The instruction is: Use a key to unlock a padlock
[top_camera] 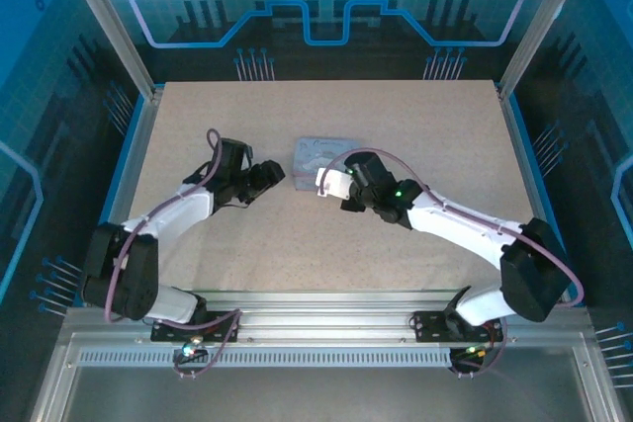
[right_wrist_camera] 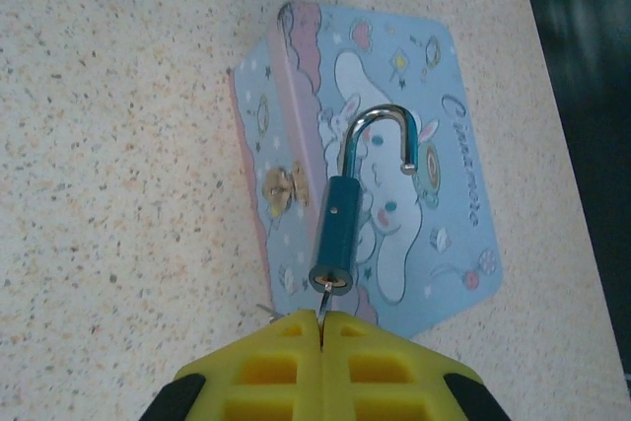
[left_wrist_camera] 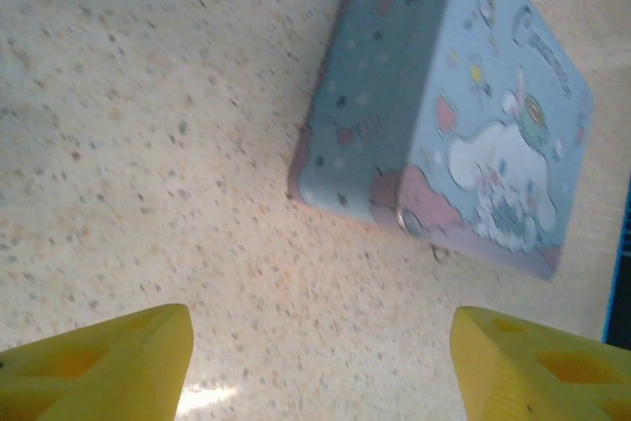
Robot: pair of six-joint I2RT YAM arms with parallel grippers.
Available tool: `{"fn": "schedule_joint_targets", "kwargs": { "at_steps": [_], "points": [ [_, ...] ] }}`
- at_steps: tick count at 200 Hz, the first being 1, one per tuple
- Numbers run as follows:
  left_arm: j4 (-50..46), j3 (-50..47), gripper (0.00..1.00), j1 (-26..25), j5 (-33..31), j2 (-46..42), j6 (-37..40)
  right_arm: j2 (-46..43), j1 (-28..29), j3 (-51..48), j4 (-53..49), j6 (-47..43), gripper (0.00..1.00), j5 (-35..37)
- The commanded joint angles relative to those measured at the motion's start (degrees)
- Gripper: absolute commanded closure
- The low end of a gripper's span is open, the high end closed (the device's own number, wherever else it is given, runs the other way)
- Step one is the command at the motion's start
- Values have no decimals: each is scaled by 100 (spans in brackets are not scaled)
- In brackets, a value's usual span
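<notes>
Speckled tabletop [right_wrist_camera: 118, 145], tin [right_wrist_camera: 434, 194] under padlock [right_wrist_camera: 337, 224] (shackle open), right gripper [right_wrist_camera: 322, 317] pinching key [right_wrist_camera: 324, 301], left gripper [left_wrist_camera: 320, 342] wide.

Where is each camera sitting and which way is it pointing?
Top: above and behind the arms, looking down at the table; both show, left claw and right claw by the tin.
Left wrist: on the left arm, facing down at the tin; its open yellow fingers show.
Right wrist: on the right arm, facing down over padlock and tin; its shut fingers pinch the key.
Shared: all three see the tin.
</notes>
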Motion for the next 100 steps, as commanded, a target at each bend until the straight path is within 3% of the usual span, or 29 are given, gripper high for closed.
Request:
{"fn": "schedule_joint_targets", "kwargs": {
  "at_steps": [1, 64, 100],
  "points": [
    [-232, -118, 27, -250, 458, -385, 11, -253, 56, -215, 90, 442, 100, 209],
    [-515, -95, 24, -1128, 895, -879, -23, -806, -34, -618, -67, 1160, 100, 588],
    [-405, -296, 24, -1558, 684, -1068, -259, -1065, -303, -653, -304, 1656, 100, 751]
  ]
}}
